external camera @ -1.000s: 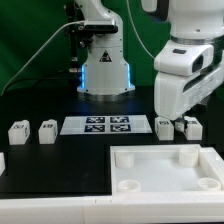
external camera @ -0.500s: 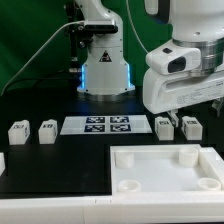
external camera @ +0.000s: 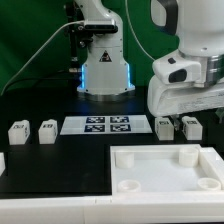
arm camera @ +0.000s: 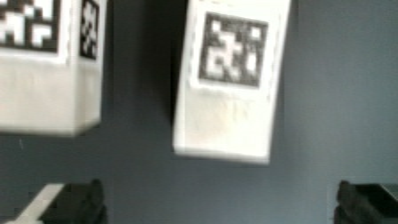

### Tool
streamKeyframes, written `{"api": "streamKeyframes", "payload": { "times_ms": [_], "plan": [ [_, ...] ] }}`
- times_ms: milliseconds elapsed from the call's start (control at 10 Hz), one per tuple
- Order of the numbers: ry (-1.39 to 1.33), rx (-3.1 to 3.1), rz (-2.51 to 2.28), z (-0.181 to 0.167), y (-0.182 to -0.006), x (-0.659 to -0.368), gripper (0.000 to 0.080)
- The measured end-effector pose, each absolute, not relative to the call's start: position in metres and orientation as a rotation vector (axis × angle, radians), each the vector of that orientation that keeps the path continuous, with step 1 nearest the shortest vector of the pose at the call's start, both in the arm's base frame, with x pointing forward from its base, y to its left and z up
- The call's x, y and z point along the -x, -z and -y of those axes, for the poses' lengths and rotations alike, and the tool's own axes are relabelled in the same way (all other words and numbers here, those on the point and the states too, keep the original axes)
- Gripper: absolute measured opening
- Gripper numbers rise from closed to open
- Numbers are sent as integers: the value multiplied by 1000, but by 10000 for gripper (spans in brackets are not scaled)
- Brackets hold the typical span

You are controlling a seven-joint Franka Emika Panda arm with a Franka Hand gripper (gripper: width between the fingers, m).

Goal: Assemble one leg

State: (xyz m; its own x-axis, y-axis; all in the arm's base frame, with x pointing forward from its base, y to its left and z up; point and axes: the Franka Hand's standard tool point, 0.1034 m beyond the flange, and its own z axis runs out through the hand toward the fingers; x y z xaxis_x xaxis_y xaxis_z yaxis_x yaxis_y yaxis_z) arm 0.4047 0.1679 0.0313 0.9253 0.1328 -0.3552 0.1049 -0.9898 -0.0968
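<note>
Two legs stand at the exterior view's right, one (external camera: 165, 127) beside the other (external camera: 190, 127), each a small white block with a tag. My gripper (external camera: 178, 116) hangs just above them, mostly hidden by the white hand. In the wrist view one leg (arm camera: 231, 85) lies ahead of the open jaws and the other (arm camera: 45, 65) to its side. My gripper (arm camera: 219, 205) is open and empty, with both dark fingertips (arm camera: 68, 205) apart from the legs. Two more legs (external camera: 18, 133) (external camera: 47, 131) stand at the exterior view's left.
The marker board (external camera: 97, 125) lies flat in the middle of the black table. A large white tray-like piece with corner sockets (external camera: 150, 157) sits at the front right. The robot base (external camera: 105, 70) stands at the back.
The white hand has turned and shifted a little over the two right legs. The legs have not moved.
</note>
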Motion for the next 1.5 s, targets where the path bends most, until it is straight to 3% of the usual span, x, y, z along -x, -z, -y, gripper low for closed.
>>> {"api": "streamKeyframes", "payload": {
  "times_ms": [600, 1100, 1500],
  "plan": [
    [-1384, 2767, 238, -179, -42, -397, 649],
    [-1385, 2763, 233, -182, -36, -401, 649],
    [-1440, 2760, 237, -187, -28, -383, 649]
  ]
}}
